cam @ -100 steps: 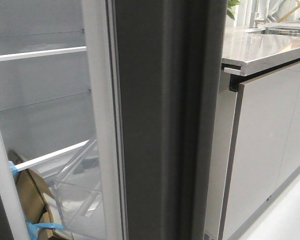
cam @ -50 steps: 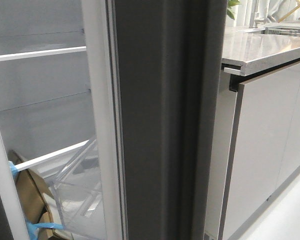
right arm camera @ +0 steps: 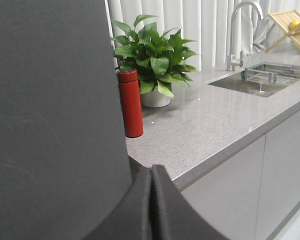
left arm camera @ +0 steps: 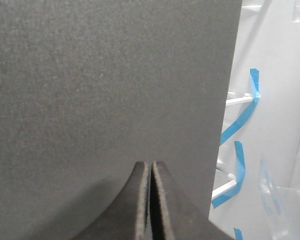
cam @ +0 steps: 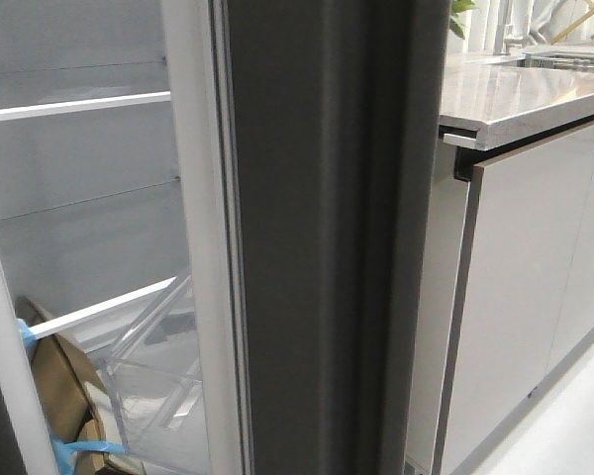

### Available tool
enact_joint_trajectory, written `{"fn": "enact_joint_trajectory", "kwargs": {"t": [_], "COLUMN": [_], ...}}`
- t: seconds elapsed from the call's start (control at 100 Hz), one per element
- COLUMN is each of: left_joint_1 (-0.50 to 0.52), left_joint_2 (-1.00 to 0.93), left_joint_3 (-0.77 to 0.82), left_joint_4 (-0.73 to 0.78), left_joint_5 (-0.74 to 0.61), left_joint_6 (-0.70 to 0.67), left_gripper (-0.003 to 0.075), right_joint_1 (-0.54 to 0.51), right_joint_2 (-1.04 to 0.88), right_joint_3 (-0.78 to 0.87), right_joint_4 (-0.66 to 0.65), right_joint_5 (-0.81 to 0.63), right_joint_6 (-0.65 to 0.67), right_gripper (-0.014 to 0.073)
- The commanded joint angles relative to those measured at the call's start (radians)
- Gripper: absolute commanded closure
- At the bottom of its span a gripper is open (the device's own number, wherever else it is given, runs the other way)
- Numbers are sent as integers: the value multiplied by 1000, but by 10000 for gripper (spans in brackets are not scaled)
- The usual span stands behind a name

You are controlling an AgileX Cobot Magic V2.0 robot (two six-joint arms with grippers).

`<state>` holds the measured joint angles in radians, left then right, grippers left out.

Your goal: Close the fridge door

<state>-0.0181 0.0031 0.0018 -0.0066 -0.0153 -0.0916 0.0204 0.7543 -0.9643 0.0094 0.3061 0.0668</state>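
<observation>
The fridge door (cam: 317, 247) stands open, edge-on in the middle of the front view: a thick matte dark grey panel with white lining (cam: 193, 198) and a clear bin (cam: 158, 381) on its left side. Neither gripper shows in the front view. My left gripper (left arm camera: 150, 164) is shut and empty, its tips close against a flat dark grey panel (left arm camera: 105, 85); I cannot tell which fridge panel this is. My right gripper (right arm camera: 152, 167) is shut and empty, beside a dark grey panel (right arm camera: 50, 115) that fills the left of its view.
White fridge shelves (cam: 74, 104) and a cardboard box with blue tape (cam: 64, 396) lie left of the door. A grey countertop (cam: 535, 99) over pale cabinet doors (cam: 525, 297) stands right. On it are a red flask (right arm camera: 131, 103), a plant (right arm camera: 155, 60) and a sink (right arm camera: 262, 77).
</observation>
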Motion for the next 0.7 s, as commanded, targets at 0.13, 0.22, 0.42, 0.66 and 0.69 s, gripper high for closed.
{"fn": "enact_joint_trajectory", "kwargs": {"t": [0.13, 0.22, 0.42, 0.66, 0.69], "left_joint_1": [-5, -5, -5, -5, -5], "left_joint_2": [19, 19, 19, 19, 19], "left_joint_3": [28, 28, 28, 28, 28], "left_joint_4": [-2, -2, -2, -2, -2], "left_joint_5": [-77, -77, -77, -77, -77], "left_joint_6": [-4, -4, -4, -4, -4], "left_gripper": [741, 741, 741, 741, 741], "right_joint_1": [52, 110, 256, 419, 442], "right_joint_2": [11, 13, 28, 59, 69], "right_joint_3": [-72, -85, -106, -180, -197], "right_joint_4": [43, 43, 43, 47, 47], "right_joint_5": [-39, -39, -55, -55, -53], "right_joint_6": [-2, -2, -2, -2, -2], "right_gripper": [670, 670, 670, 670, 670]}}
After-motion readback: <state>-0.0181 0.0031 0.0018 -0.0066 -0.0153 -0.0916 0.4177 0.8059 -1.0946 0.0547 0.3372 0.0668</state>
